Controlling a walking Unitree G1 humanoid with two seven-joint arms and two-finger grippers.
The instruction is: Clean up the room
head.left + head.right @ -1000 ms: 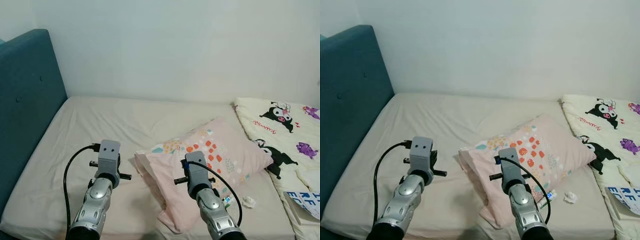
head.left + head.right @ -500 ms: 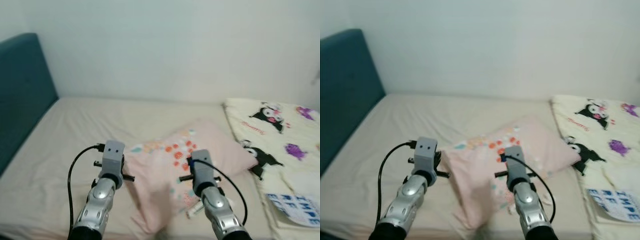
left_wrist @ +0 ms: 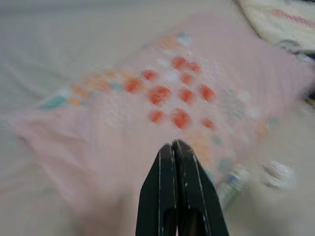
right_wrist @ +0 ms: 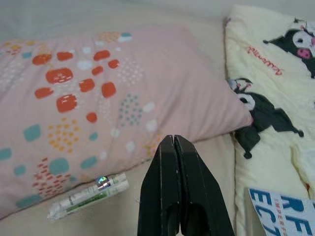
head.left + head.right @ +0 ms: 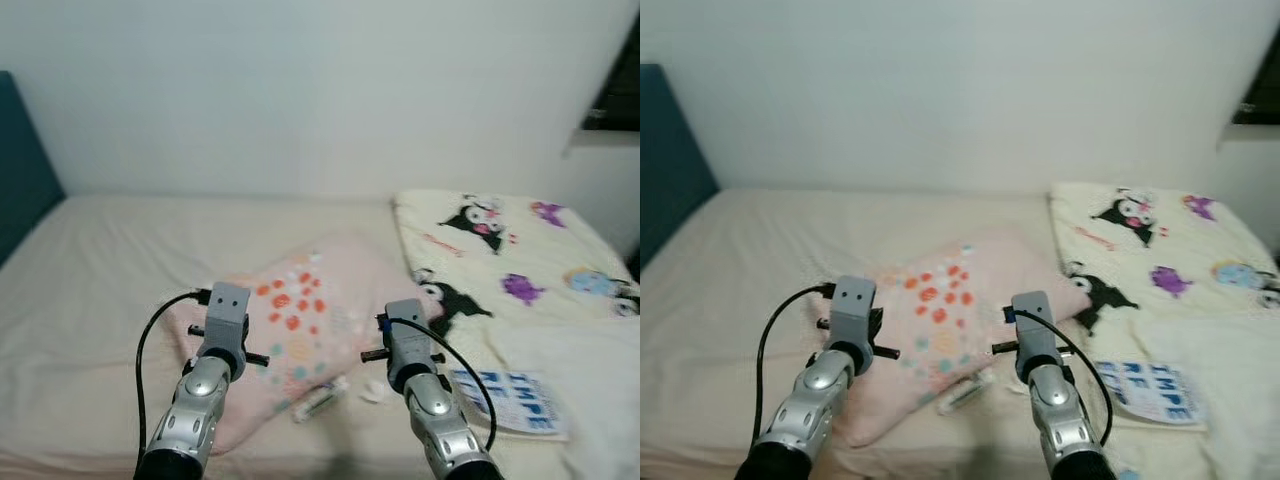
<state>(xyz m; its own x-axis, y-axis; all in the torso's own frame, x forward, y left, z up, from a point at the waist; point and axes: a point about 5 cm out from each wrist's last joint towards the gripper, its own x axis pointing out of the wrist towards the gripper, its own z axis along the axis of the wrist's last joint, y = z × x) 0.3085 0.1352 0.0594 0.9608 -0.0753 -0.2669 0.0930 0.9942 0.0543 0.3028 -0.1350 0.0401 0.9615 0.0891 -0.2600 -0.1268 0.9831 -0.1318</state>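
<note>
Bed (image 5: pixel 90 250) with a beige sheet, seen from the robot's head, with a blue headboard (image 5: pixel 18 160) at the robot's far left. A pink pillow (image 5: pixel 290 320) printed with red, teal and orange dots lies across the middle of the bed; a cream blanket (image 5: pixel 500 250) with black cartoon figures covers the robot's right side, its near edge just beside the pillow's right corner. A small white tube with a green label (image 4: pixel 88 195) lies on the sheet touching the pillow's near edge, and a crumpled white scrap (image 5: pixel 372 390) lies near it, toward the right arm. A white sheet with blue letters (image 5: pixel 510 400) rests on the blanket's near part. The left gripper (image 3: pixel 174 147) is held above the pillow, its two black fingers pressed together with nothing between them. The right gripper (image 4: pixel 173 142) is held above the sheet beside the tube, fingers likewise closed and empty.
</note>
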